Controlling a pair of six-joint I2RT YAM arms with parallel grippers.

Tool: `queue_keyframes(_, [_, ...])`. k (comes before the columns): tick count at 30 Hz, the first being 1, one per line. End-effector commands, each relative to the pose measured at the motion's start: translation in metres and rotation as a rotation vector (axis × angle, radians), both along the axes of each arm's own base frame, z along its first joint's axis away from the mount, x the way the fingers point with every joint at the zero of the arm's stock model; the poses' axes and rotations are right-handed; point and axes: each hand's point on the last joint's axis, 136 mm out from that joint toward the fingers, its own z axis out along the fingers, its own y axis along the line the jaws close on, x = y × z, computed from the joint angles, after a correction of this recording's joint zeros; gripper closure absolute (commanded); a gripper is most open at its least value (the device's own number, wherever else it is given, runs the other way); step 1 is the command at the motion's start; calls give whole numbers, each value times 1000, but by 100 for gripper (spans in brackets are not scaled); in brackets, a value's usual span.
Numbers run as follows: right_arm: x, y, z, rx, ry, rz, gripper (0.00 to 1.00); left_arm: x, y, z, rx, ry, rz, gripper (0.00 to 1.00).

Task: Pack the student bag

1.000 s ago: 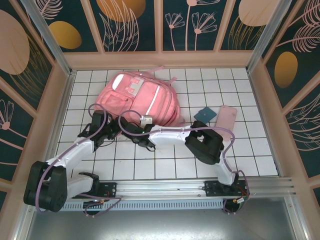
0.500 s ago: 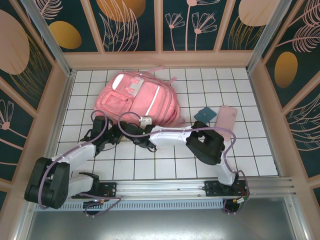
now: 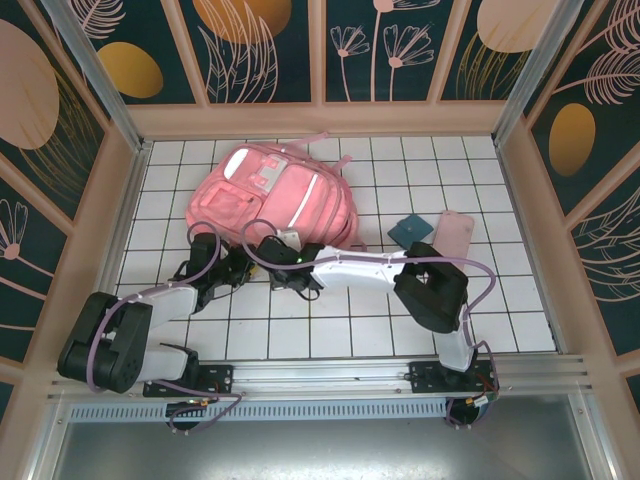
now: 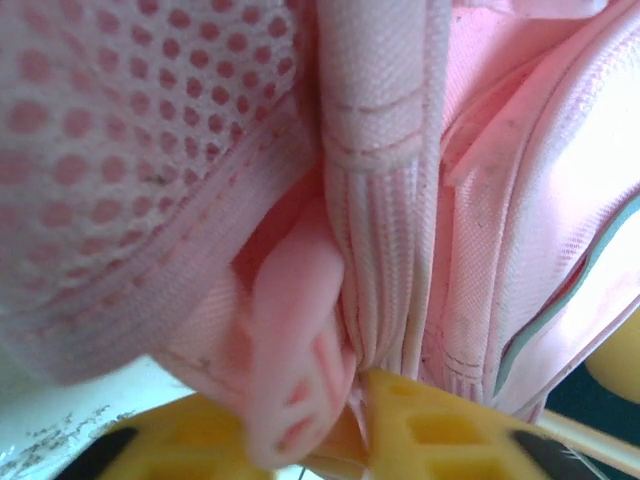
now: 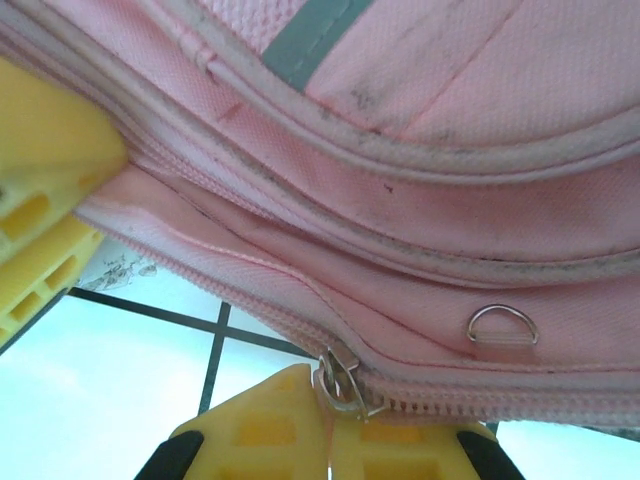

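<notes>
From the top external view, the student bag [image 3: 275, 195] lies upper centre-left. Both arms meet its lower edge, with the left gripper [image 3: 232, 268] left of the right gripper [image 3: 278, 264].

In the left wrist view, the jaws are partly open, closing around a pink piece of the bag.

In the right wrist view, the jaws are closed on the zipper pull [image 5: 340, 383], and the zipper [image 5: 470, 402] runs rightward.

Robot lab test cell, not a home. White gridded tabletop [image 3: 300, 330] boxed in left, right and far by printed floral wall panels [image 3: 265, 50] on aluminium posts [image 3: 95, 70]. Aluminium rail [image 3: 330, 375] along near edge carries two arm bases [image 3: 445, 375], cables exposed.
</notes>
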Motion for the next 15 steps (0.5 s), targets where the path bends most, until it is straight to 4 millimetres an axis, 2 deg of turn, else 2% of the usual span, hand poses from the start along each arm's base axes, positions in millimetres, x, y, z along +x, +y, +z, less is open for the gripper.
queue_keyframes(1, [2, -17, 15, -22, -19, -15, 100, 8, 5, 0, 18, -34, 42, 85])
queue_keyframes(6, [7, -74, 4, -222, -57, -73, 100, 9, 16, -12, 96, -20, 69, 100])
queue_keyframes(11, [22, -139, 9, -390, -97, -124, 100, 11, 19, -17, 139, -14, 66, 100])
queue_keyframes(15, [37, -167, 19, -405, -107, -142, 100, 11, 21, -21, 157, -10, 63, 100])
